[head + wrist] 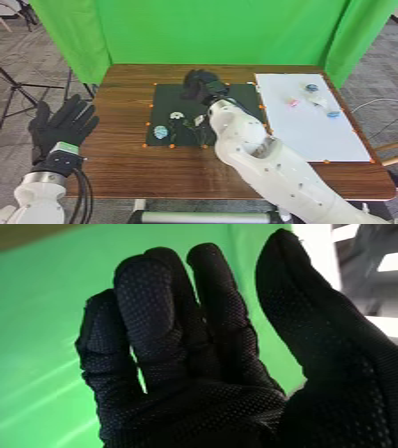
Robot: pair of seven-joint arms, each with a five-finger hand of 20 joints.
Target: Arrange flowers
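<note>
Your green curtain (pixel 213 40) spans the top of the frame, with the brown table (pixel 124 170) below it. Your white board (pixel 302 142) lies on the table's right side, the dark mat (pixel 167 95) at centre. Your left hand (pixel 58 127) is at the left edge, fingers spread and relaxed, grasping nothing. Your right hand (pixel 201 82) is over the mat's top edge, fingers extended, thumb apart, also free of any load.

Lower left on the mat you have a white flower (pixel 176 115) and a light-blue flower (pixel 161 132); a pale piece (pixel 199 119) is beside the right forearm. At the board's upper right are a blue piece (pixel 311 87), a pink piece (pixel 293 102) and another blue piece (pixel 333 114); whether any serves as a container, you can't tell.

You seem to be between placements, partway through; next, probably bring the right hand over a loose piece and pinch it gently.
</note>
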